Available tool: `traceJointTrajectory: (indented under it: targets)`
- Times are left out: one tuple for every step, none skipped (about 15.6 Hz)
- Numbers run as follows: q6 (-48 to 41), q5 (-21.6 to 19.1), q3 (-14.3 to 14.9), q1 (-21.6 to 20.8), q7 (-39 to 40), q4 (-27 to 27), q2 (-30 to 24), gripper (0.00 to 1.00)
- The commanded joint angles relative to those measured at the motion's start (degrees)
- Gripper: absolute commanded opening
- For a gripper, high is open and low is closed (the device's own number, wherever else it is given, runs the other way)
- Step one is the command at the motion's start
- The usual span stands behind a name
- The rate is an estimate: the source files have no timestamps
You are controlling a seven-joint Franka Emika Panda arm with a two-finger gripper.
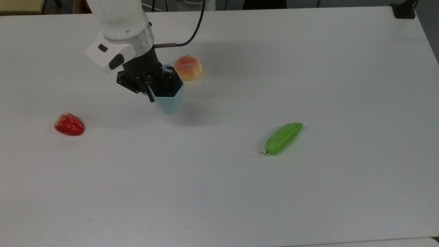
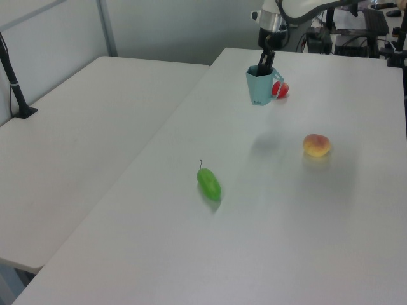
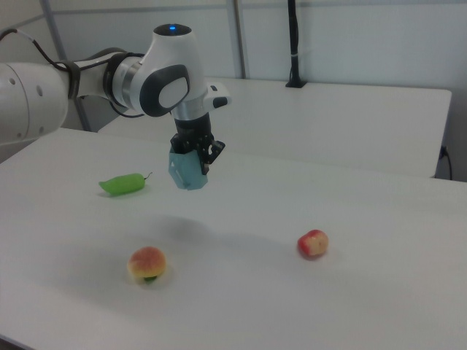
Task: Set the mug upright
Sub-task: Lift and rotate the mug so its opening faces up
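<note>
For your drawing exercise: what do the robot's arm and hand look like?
The arm is white and rounded with grey joint bands and a small blue light on top. A black cable loops off the wrist. The hand is black, below a white block with dark oval buttons.
</note>
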State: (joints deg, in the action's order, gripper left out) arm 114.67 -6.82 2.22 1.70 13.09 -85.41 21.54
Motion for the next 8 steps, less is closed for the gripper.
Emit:
traceJointTrajectory:
  targets:
    - [-2.7, -1.1, 0.2, 0.1, 2.1, -1.2, -2.0, 0.0]
    - [-2.3, -1.0, 0.2, 0.1, 2.5, -2.1, -1.8, 0.0]
    - [-2.0, -1.0, 0.2, 0.1, 3.8, -2.3, -1.3, 0.0]
    - [-0.9, -1.1, 0.2, 0.0, 5.5, -2.5, -0.6, 0.0]
    - [-0.1, -1.1, 0.2, 0.1, 6.6, -2.6, -0.2, 0.0]
    - [1.1, -1.3, 0.2, 0.1, 7.4, -2.6, 0.4, 0.0]
    - [2.1, -1.4, 0.2, 0.1, 8.4, -2.5, 1.4, 0.0]
    - [3.3, -1.4, 0.2, 0.5, 9.3, -2.2, 2.2, 0.0]
